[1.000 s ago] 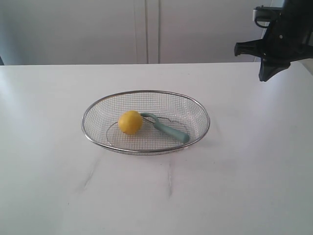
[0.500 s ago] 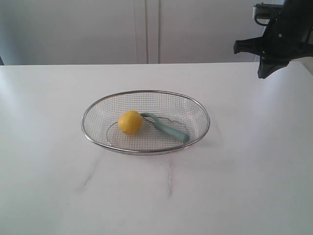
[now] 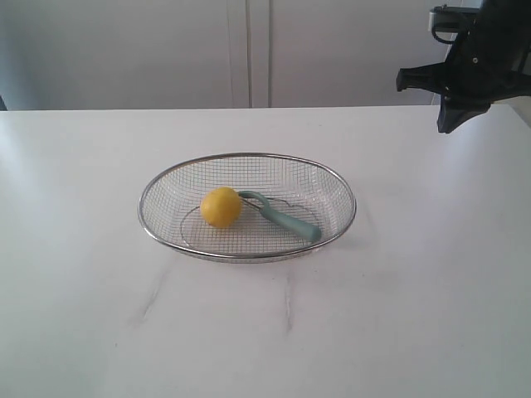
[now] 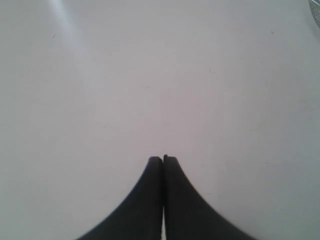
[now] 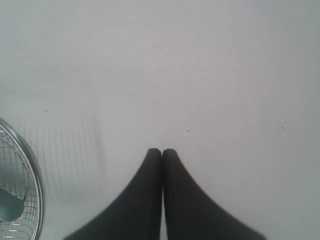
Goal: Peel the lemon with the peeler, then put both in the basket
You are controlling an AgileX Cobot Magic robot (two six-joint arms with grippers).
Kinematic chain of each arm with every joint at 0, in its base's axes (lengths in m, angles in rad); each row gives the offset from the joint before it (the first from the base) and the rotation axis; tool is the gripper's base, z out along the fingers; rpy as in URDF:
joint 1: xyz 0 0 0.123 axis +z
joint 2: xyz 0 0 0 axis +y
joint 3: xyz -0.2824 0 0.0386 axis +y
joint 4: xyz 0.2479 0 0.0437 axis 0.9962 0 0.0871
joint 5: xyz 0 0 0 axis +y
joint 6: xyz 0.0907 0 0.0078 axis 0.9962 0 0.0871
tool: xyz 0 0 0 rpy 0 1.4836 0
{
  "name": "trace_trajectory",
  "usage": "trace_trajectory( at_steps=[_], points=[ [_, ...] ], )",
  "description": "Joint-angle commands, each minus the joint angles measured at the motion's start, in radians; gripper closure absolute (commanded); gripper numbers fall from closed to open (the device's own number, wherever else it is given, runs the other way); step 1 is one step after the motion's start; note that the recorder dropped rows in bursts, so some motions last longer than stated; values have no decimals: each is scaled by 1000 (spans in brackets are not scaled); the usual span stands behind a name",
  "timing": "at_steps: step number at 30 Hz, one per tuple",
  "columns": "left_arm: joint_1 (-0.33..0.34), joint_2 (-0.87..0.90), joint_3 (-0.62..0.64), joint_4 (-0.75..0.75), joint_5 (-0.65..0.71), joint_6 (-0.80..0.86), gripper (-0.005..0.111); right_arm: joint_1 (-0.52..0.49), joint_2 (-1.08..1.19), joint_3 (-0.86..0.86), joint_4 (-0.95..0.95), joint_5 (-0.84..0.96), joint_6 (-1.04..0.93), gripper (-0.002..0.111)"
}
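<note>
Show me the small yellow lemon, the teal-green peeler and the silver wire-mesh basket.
small round yellow lemon (image 3: 221, 207): exterior view, middle of the fruit.
teal-green peeler (image 3: 289, 222): exterior view, on the handle.
silver wire-mesh basket (image 3: 249, 154): exterior view, far rim.

The basket (image 3: 246, 155) sits on the table (image 3: 398, 315), roughly mid-frame and a touch left of centre. Inside it, the lemon (image 3: 221, 206) is in the left half. The peeler (image 3: 282, 217) lies just to its right, head end right up against the lemon and handle slanting toward the basket's lower right. The right arm (image 3: 481, 58) hangs in the upper right corner, well apart from the basket.
</note>
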Motion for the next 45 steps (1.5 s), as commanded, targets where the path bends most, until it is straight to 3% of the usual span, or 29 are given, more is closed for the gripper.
trace_trajectory(
  at_steps=[1, 34, 45],
  points=[
    [4, -4, 6, 1, -5, -1, 107, -7, -12, 1, 0, -10, -4, 108],
    [4, -4, 6, 1, -5, -1, 107, -7, -1, 1, 0, -39, -4, 108],
    [4, -4, 6, 1, -5, -1, 107, -7, -25, 1, -10, -149, -206, 108]
  ],
)
